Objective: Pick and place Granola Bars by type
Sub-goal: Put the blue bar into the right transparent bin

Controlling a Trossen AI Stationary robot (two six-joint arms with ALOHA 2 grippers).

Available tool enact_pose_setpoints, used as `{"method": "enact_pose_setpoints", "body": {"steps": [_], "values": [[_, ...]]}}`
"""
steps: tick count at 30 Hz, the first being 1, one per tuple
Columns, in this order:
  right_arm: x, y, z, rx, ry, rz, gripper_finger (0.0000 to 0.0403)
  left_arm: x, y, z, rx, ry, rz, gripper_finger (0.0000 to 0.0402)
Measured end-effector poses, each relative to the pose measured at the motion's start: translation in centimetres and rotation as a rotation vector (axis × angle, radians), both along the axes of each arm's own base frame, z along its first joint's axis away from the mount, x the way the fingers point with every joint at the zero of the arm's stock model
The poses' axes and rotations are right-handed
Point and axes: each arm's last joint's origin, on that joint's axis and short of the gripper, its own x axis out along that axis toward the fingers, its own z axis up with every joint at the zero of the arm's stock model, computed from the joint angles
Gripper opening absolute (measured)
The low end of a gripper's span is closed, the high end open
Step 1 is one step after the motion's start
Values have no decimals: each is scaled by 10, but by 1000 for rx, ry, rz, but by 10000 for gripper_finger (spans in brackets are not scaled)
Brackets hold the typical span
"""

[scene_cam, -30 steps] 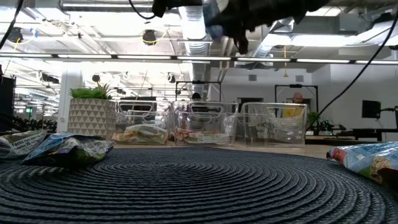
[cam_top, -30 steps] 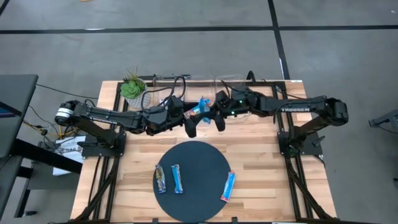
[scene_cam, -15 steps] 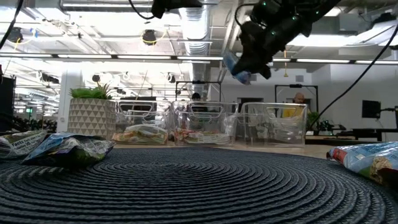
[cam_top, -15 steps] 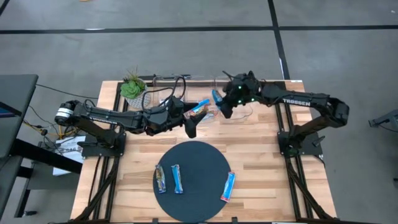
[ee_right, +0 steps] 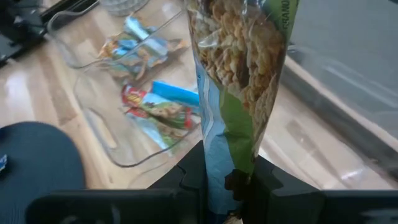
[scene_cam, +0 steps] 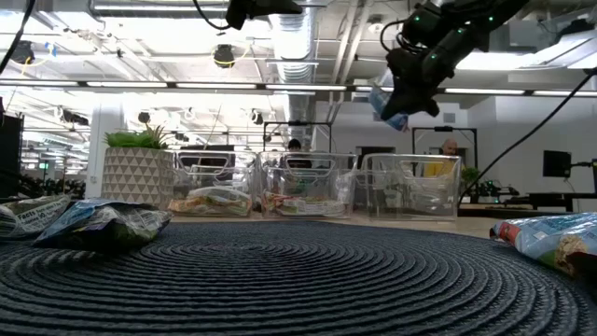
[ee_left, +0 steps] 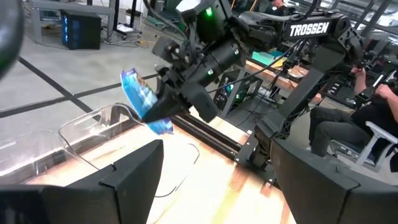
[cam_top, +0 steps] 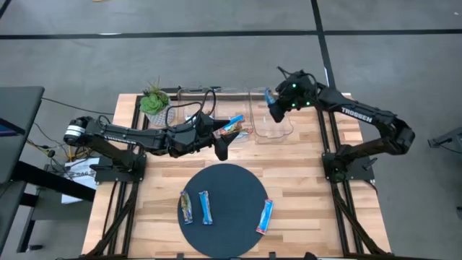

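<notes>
Sorting partly done: right gripper [cam_top: 275,110] clamped on a blue granola bar [cam_top: 271,97] above the far-right clear bin [cam_top: 287,130], left gripper [cam_top: 221,150] idle with fingers apart, three bars [cam_top: 206,208] remain on the mat [cam_top: 231,180].

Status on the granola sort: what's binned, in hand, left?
Binned: bars already lie in the left bin and middle bin. In hand: the right gripper holds a blue bar above the empty right bin. Left: three bars on the round mat; left gripper waits.
</notes>
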Motion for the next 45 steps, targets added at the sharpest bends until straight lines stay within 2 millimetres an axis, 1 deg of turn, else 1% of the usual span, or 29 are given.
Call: {"method": "enact_pose_setpoints", "body": {"steps": [5,10,21,32,38,41,45], "values": [[-9,-5,4,-14,-11,-31,55,0,0,0,0,0,-2,290],[-10,-4,3,-46,29,20,55,0,0,0,-1,-1,-4,290],[-9,11,-6,-213,241,247,55,0,0,0,-1,-1,-6,290],[-2,28,-9,-376,426,360,55,0,0,0,-1,-1,-6,290],[2,34,-10,-400,443,395,55,0,0,0,-1,-1,-6,290],[7,35,-18,-372,467,410,55,0,0,0,-1,0,-6,290],[16,31,-37,-297,524,423,55,0,0,-1,0,7,-2,290]]}}
